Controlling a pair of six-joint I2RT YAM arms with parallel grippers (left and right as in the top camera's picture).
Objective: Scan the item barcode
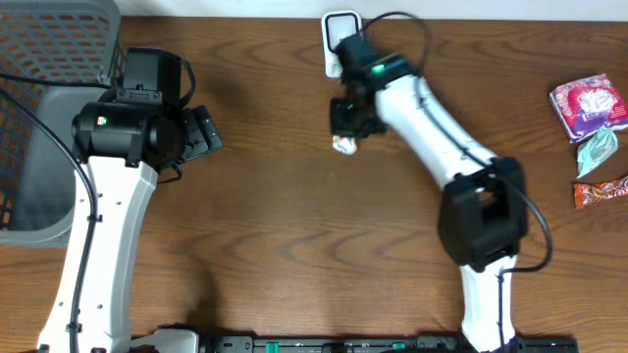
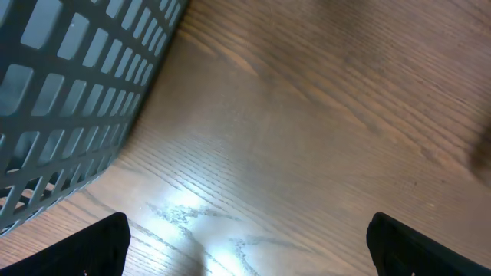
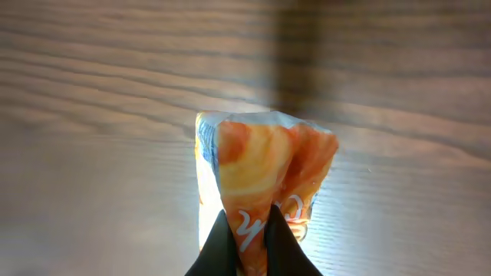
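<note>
Orange-and-white snack packet (image 3: pixel 261 169) pinched at one end by the clamped-down right gripper (image 3: pixel 252 244), long axis running straight out from the fingertips toward the wooden table (image 1: pixel 275 226); contact with the wood not determinable. Just beyond, at the far table edge, a white device (image 1: pixel 337 29), probably the scanner; right arm plainly the nearer. Left gripper (image 2: pixel 245 249) spread wide, holding nothing, beside the grey mesh basket (image 1: pixel 49 44); nothing discernible in the part of it shown.
</note>
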